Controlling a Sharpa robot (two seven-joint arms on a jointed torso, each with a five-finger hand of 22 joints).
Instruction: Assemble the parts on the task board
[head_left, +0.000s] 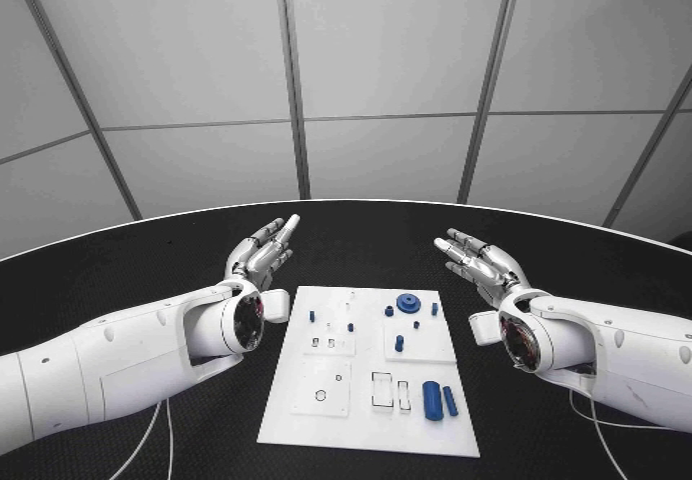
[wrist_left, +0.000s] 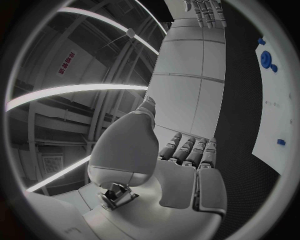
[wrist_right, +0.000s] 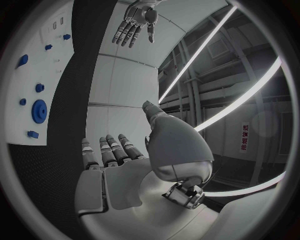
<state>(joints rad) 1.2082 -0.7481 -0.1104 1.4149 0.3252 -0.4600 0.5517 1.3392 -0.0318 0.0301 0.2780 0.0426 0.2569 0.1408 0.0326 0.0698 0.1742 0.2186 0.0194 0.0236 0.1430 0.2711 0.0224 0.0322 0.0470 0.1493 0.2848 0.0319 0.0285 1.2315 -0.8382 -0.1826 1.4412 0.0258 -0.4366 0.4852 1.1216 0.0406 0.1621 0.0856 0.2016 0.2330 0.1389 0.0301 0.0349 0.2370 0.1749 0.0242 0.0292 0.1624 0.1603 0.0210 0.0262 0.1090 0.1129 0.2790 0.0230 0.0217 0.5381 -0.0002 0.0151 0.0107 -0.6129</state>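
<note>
Task board (head_left: 368, 420), mid black surface (head_left: 144, 260): blue parts (head_left: 433, 400) lying loose or standing on it, none visibly joined, so assy prob. not begun; left hand (head_left: 264, 250) & right hand (head_left: 479, 262) flank board's far end, fingers apart, holding nothing.

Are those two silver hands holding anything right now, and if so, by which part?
Nothing is held. The left hand and right hand are open above the black table, either side of the task board; the blue parts lie untouched.
</note>
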